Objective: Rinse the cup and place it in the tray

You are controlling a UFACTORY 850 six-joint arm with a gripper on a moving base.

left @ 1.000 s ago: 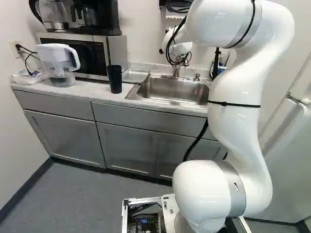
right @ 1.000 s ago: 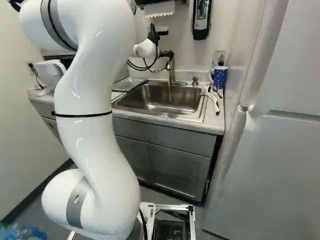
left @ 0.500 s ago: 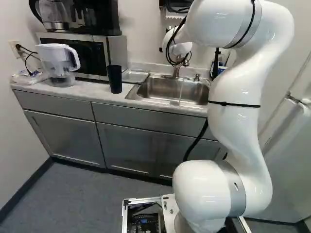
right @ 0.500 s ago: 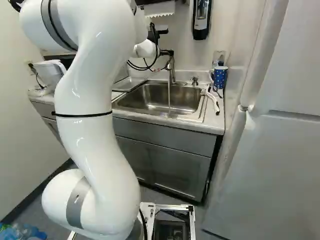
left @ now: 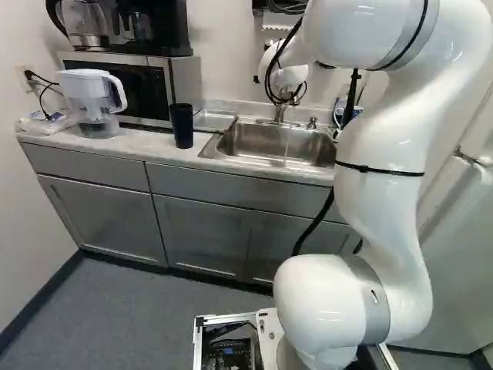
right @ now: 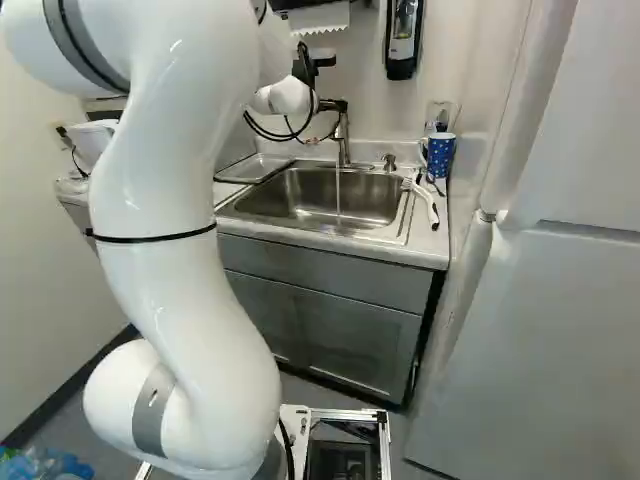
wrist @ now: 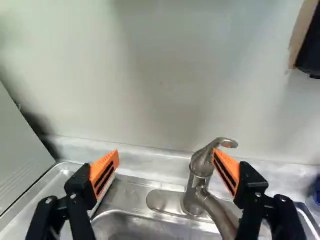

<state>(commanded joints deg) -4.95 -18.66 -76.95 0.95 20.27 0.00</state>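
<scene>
So the white arm (left: 377, 216) is rising off its chunky bottom joint (left: 331, 304) in a big S-curve, black strap (left: 377, 167) wrapping round the middle. Up top it's bending over and reaching forward, with the white wrist (right: 285, 97) sitting out ahead and black cables (right: 265, 132) looping off it. In the wrist view the jaws are standing wide apart, black fingers (wrist: 82, 190) leaning toward each other, orange pads (wrist: 104, 172) facing inward.

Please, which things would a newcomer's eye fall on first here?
Probably the big white arm, rising at the right of the left base view. Next, in the wrist view, the open gripper with orange pads, before the wall. Then the thin water stream falling into the steel sink.
</scene>
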